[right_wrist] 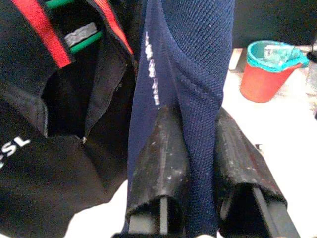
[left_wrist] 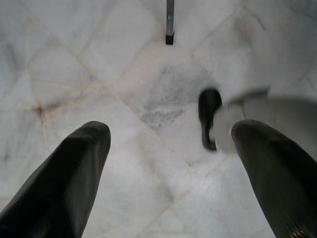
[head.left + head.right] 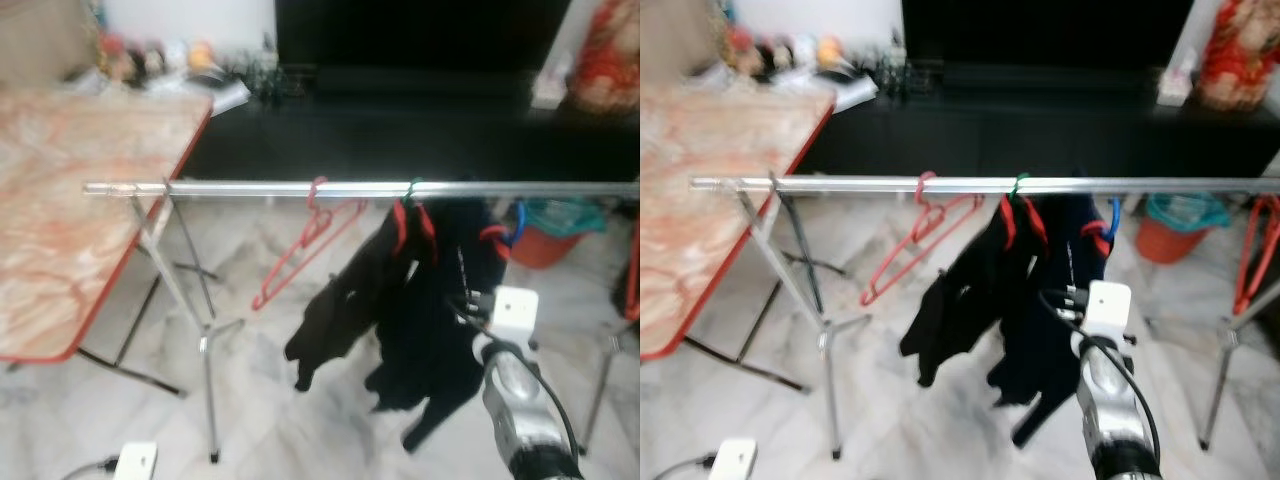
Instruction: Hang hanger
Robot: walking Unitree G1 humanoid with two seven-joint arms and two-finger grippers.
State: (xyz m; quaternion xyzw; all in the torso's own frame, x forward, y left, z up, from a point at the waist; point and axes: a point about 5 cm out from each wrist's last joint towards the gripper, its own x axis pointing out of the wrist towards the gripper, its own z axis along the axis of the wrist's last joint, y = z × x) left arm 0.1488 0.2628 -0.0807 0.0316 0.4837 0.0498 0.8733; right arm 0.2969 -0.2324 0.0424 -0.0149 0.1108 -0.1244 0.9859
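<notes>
Right tool (image 1: 200, 148) clamped on navy garment (image 1: 193, 74); left tool (image 2: 171, 163) wide, idle. Risk: tugging fabric dislodges blue hanger (image 3: 517, 222) from garment.

An empty red hanger (image 3: 305, 245) hangs by its hook from the silver rail (image 3: 260, 188), tilted so its body slants down and away toward the rail's left end. Just to its right along the rail, a green hanger (image 1: 74, 39) hooks over the same rail and carries a black garment with red trim (image 3: 350, 300). Beside that, further right under the rail, hangs a navy blue knitted garment (image 1: 198, 74) on a blue hanger (image 3: 517, 225).
</notes>
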